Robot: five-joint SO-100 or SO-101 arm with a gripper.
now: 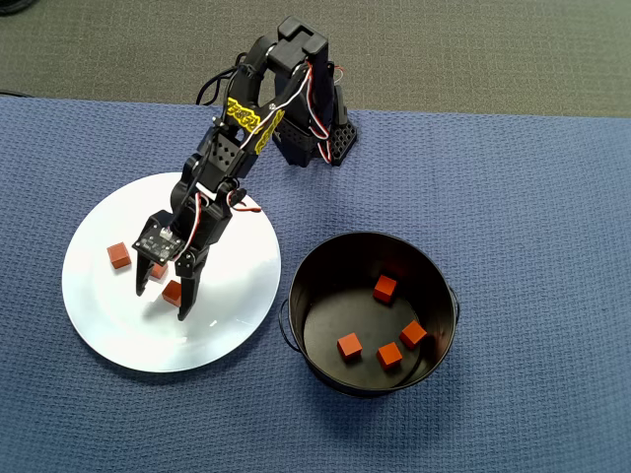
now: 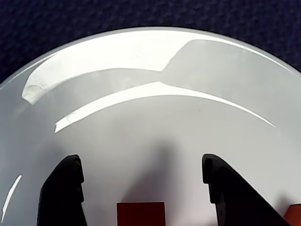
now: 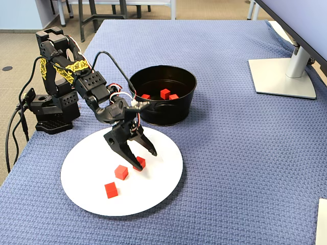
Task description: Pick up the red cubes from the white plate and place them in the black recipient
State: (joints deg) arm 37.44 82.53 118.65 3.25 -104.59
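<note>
The gripper (image 1: 164, 293) is held low over the white plate (image 1: 108, 325), jaws spread wide, nothing pinched. In the wrist view one red cube (image 2: 141, 213) is seen centred between the two black fingers (image 2: 63, 193), w/ a gap on either side; the pose is judged to be a line-up so the jaws can be shut on that cube. A 2nd cube (image 2: 294, 214) is just caught at the right edge of that view.

Count: 3 red cubes are seen on the plate in the fixed view, one (image 3: 140, 162) by the fingertips, one (image 3: 121, 172) near it and one (image 3: 111, 190) further toward the plate's front edge. 4 cubes are seen lying loose on the shiny bottom of the black recipient (image 1: 325, 261) in the overhead view, e.g. one (image 1: 385, 288) near its middle. 7 in total, so approx. half the task is judged done.

The pot is set just beside the plate on the blue-covered table (image 1: 532, 197), prob. to keep each carry short. 1 arm, 1 plate, 1 pot are counted
</note>
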